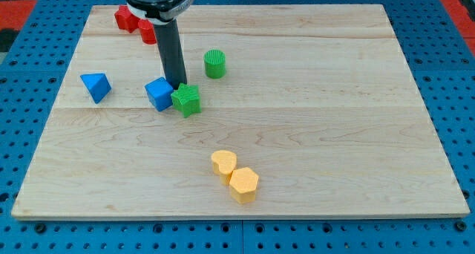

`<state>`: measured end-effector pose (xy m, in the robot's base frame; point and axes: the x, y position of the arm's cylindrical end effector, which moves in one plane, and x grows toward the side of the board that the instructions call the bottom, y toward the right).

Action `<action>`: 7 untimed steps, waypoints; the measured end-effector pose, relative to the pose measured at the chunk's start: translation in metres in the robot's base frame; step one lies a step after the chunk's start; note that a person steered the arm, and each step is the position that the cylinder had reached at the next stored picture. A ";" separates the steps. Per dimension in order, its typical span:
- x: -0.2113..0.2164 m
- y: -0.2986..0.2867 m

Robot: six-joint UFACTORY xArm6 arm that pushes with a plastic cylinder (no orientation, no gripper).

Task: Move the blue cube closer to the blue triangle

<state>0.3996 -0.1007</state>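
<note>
The blue cube sits left of the board's middle, touching a green star block on its right. The blue triangle lies further to the view's left, a gap apart from the cube. My tip stands just behind the seam between the blue cube and the green star, at the cube's upper right corner. The dark rod rises from there to the arm at the view's top.
A green cylinder stands right of the rod. A red star and a red block sit at the top left, partly behind the rod. A yellow heart and a yellow hexagon lie near the bottom on the wooden board.
</note>
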 end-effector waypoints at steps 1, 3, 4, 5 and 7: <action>0.011 -0.001; 0.021 -0.029; 0.021 -0.031; 0.036 -0.023; 0.057 -0.039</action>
